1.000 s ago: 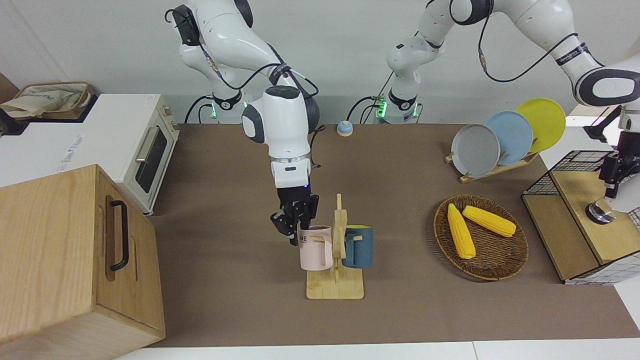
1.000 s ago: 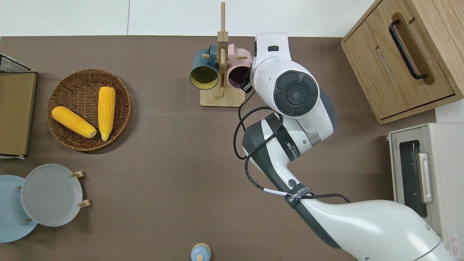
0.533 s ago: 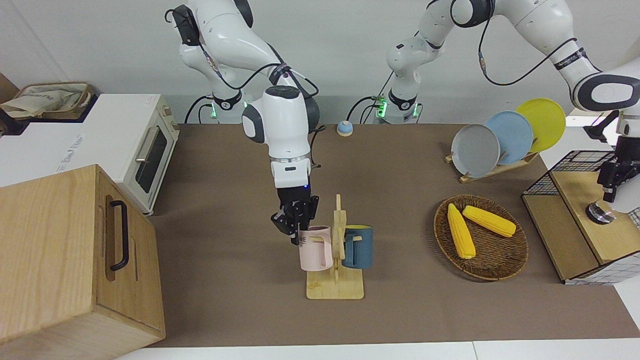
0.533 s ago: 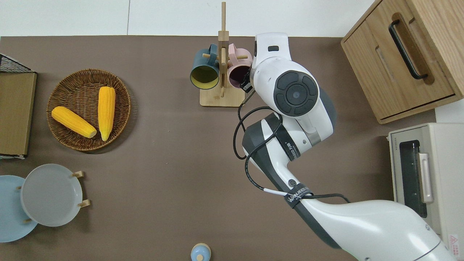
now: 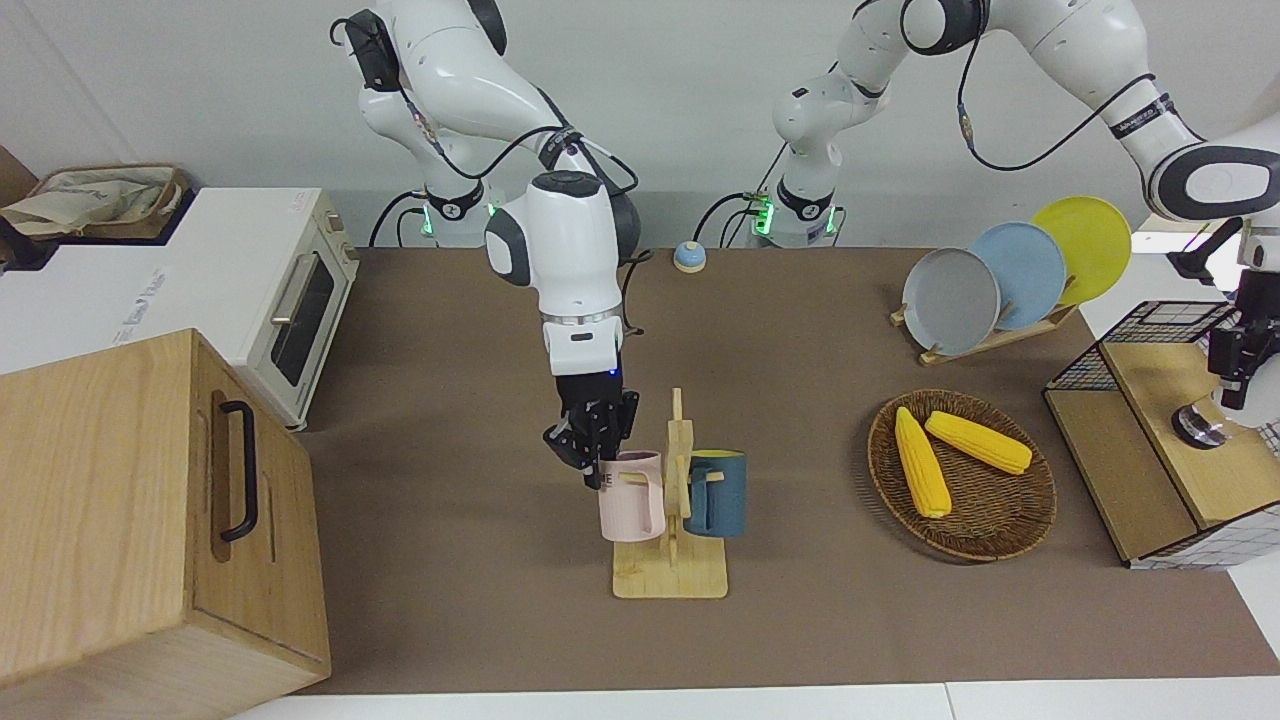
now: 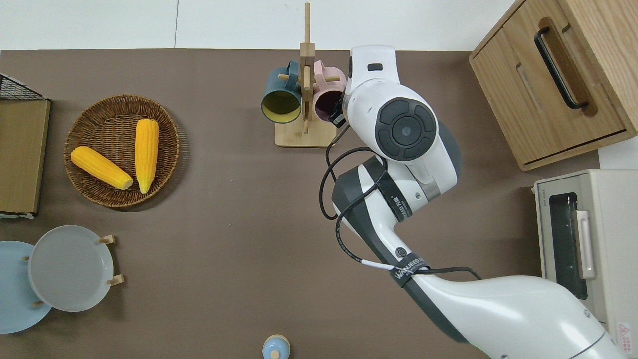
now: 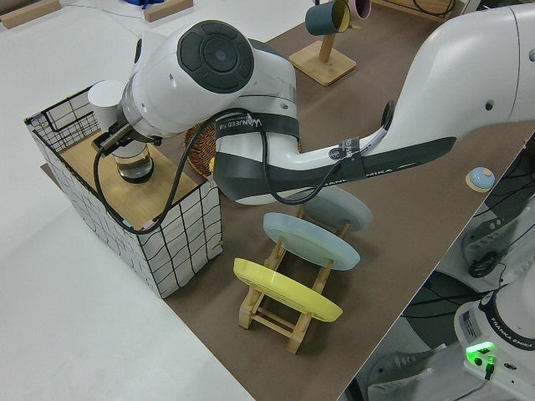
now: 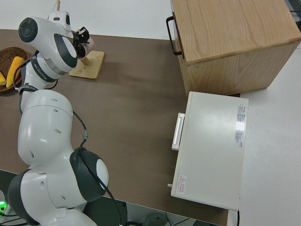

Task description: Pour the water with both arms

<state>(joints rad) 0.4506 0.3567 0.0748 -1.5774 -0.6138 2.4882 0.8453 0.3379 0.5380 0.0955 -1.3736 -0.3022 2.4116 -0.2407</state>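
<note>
A pink mug (image 5: 632,500) and a dark blue mug (image 5: 720,495) hang on a wooden mug rack (image 5: 670,575) mid-table. My right gripper (image 5: 598,462) points down at the rim of the pink mug, on the side toward the right arm's end of the table. The overhead view hides it under the wrist. My left gripper (image 5: 1232,375) is closing around a tall white-topped container with a clear base on the wooden shelf (image 5: 1165,385) inside a wire basket. The same container shows in the left side view. Water is not visible.
A wicker basket (image 5: 1000,525) with two corn cobs lies between the rack and the wire basket. A plate rack (image 5: 985,290) holds three plates nearer the robots. A toaster oven (image 5: 290,300) and a wooden cabinet (image 5: 150,520) stand at the right arm's end.
The right gripper has closed a little more at the pink mug's rim. The left gripper has begun to close around the white-topped container. The mugs have not moved.
</note>
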